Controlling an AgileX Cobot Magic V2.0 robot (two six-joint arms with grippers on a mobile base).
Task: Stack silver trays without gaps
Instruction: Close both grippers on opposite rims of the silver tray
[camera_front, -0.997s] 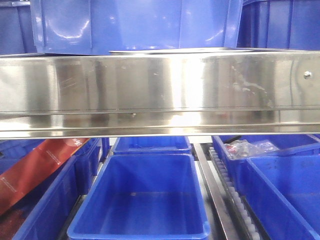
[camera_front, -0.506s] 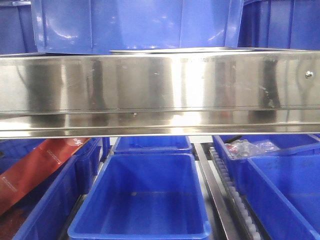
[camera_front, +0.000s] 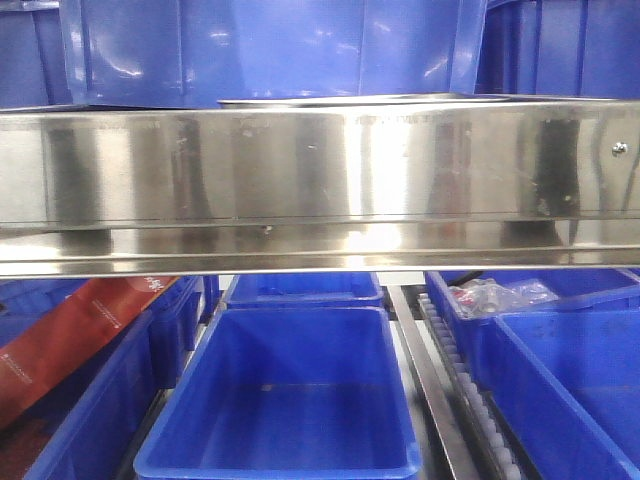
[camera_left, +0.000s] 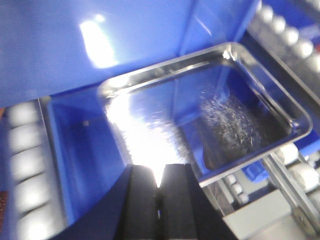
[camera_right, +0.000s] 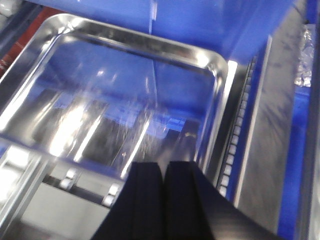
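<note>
A shiny silver tray (camera_left: 220, 110) lies in front of a tall blue bin (camera_left: 75, 45) in the left wrist view. My left gripper (camera_left: 159, 172) is shut, with its tips at the glaring near-left part of the tray. In the right wrist view a silver tray (camera_right: 115, 95) fills the upper left. My right gripper (camera_right: 164, 167) is shut over its near right corner, and nothing shows between the fingers. From the front only a thin tray rim (camera_front: 350, 99) shows above the steel beam (camera_front: 300, 180). Both grippers are hidden there.
The long steel beam with a screw head (camera_front: 619, 148) crosses the front view. Blue bins (camera_front: 290, 390) stand below it, one with a red pack (camera_front: 70, 340), one with a clear bag (camera_front: 495, 296). White rollers (camera_left: 20, 150) run beside the tray.
The dark and bright reflections on the steel beam have shifted sideways. The tray rim above the beam and the bins stay where they were.
</note>
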